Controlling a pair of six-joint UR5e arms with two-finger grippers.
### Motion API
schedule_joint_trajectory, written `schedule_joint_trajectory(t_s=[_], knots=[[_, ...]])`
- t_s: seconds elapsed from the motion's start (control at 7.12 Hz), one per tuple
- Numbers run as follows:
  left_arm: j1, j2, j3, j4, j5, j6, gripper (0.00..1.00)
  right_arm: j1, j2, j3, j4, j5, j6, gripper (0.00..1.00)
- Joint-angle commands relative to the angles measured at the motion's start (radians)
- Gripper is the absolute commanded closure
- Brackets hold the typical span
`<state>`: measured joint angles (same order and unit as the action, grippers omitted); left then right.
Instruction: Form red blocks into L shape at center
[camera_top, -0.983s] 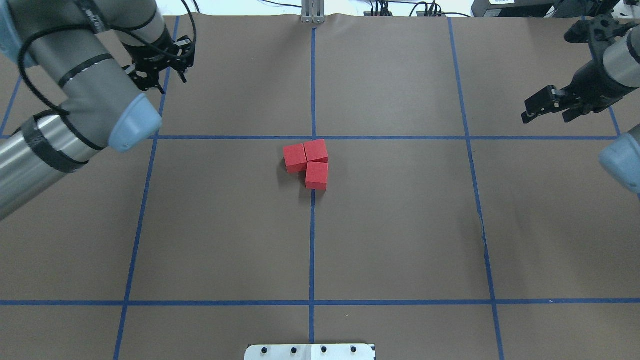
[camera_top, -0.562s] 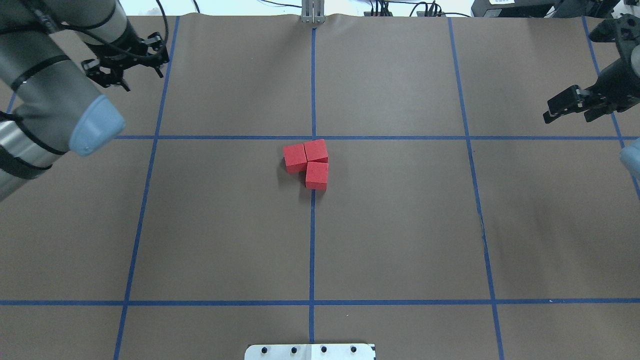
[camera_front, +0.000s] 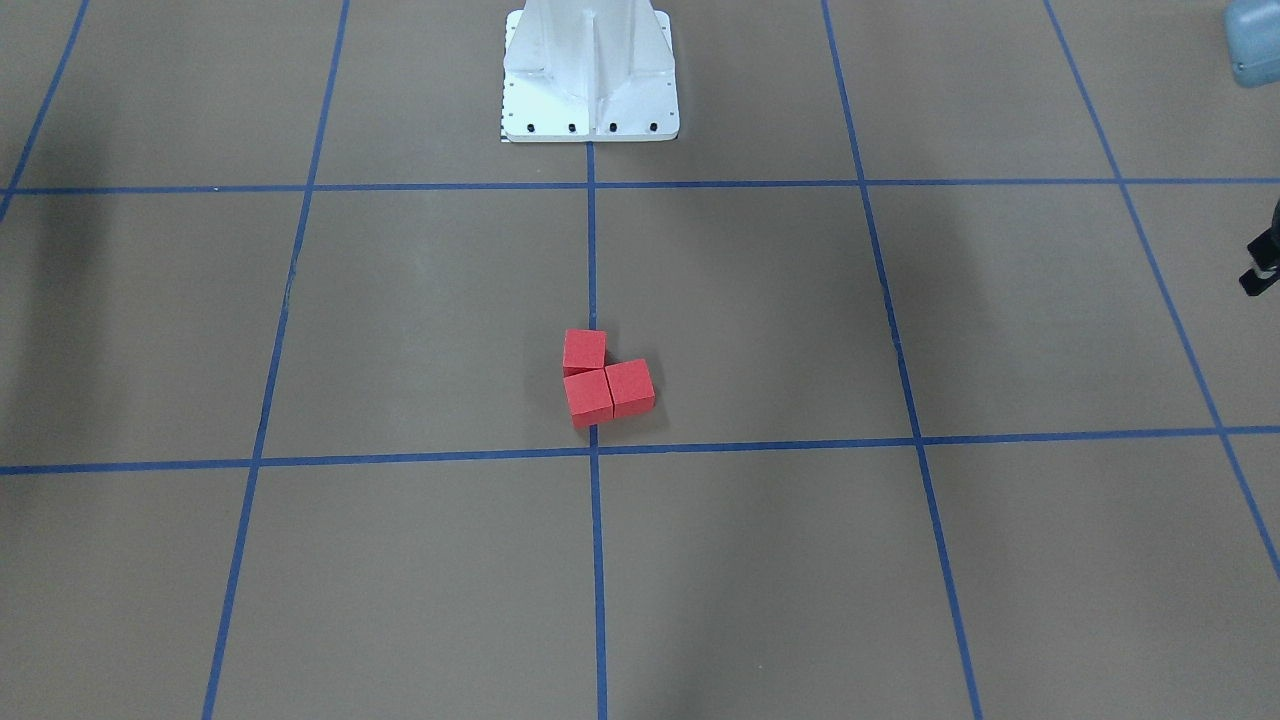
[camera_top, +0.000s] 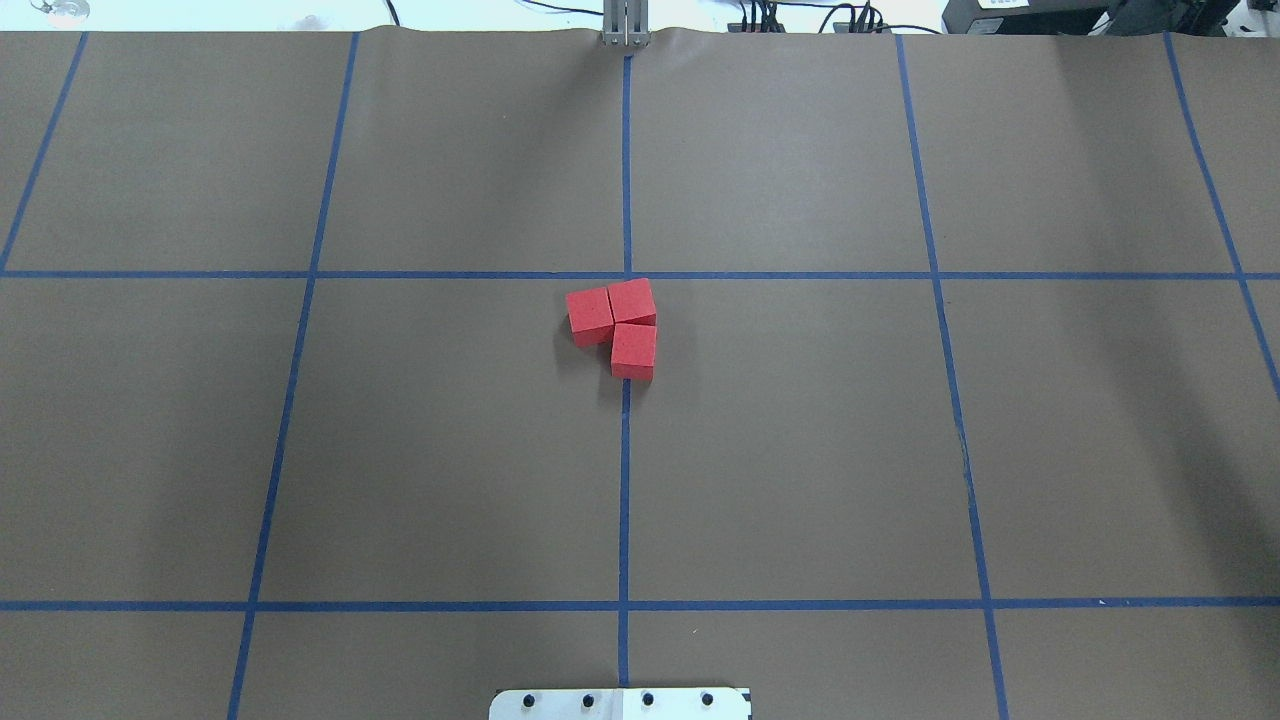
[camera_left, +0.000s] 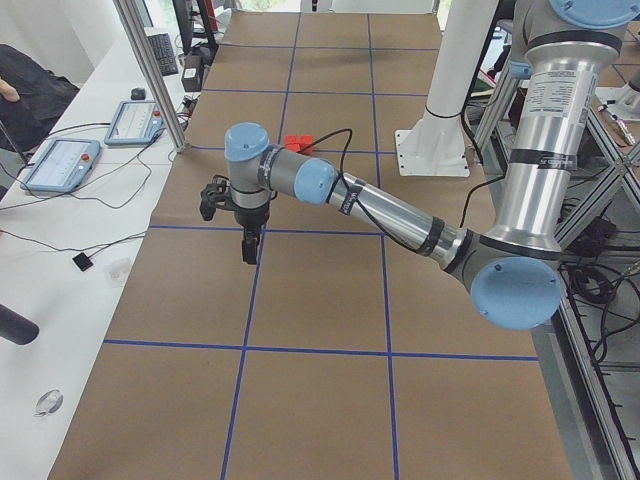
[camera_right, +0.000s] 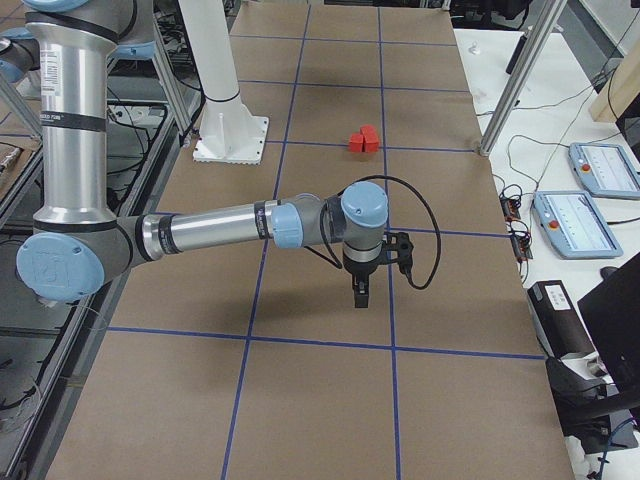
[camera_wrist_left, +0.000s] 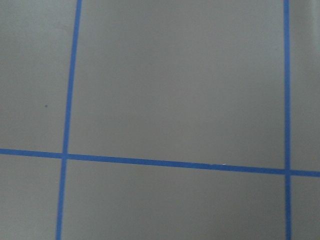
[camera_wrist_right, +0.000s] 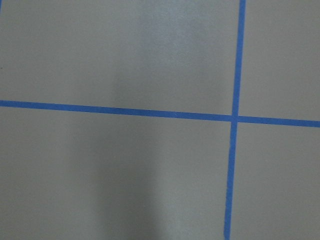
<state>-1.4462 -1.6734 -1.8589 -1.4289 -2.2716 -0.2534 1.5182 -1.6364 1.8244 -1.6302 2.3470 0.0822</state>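
Observation:
Three red blocks sit touching in an L shape on the brown grid surface, just on the robot's side of the central tape crossing. They also show in the front-facing view, the exterior left view and the exterior right view. The left gripper hangs over the table far to the blocks' left. The right gripper hangs far to their right. Both point down and are well away from the blocks. I cannot tell whether either is open or shut. Both wrist views show only bare paper and tape lines.
The white robot base stands at the table's near edge. A metal post stands at the far edge. A small black part of the left arm shows at the front-facing view's right edge. Tablets and cables lie beyond the far edge.
Both arms have drawn outward and left the overhead view, the left to the left, the right to the right. The three red blocks have not moved.

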Motion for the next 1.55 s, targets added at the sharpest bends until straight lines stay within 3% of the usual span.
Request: schedule_joint_trajectory(t_s=[0.0, 0.42, 1.4], knots=[[-0.161, 0.115, 0.061, -0.005, -0.026, 0.336, 0.00, 0.065, -0.008, 0.006, -0.059, -0.003, -0.070, 0.01], [-0.168, 0.203, 0.098, -0.047, -0.016, 0.362, 0.00, 0.063, -0.026, -0.030, -0.005, 0.000, -0.068, 0.01], [-0.163, 0.235, 0.087, -0.203, -0.022, 0.224, 0.00, 0.048, -0.022, -0.057, -0.003, 0.017, -0.055, 0.01]])
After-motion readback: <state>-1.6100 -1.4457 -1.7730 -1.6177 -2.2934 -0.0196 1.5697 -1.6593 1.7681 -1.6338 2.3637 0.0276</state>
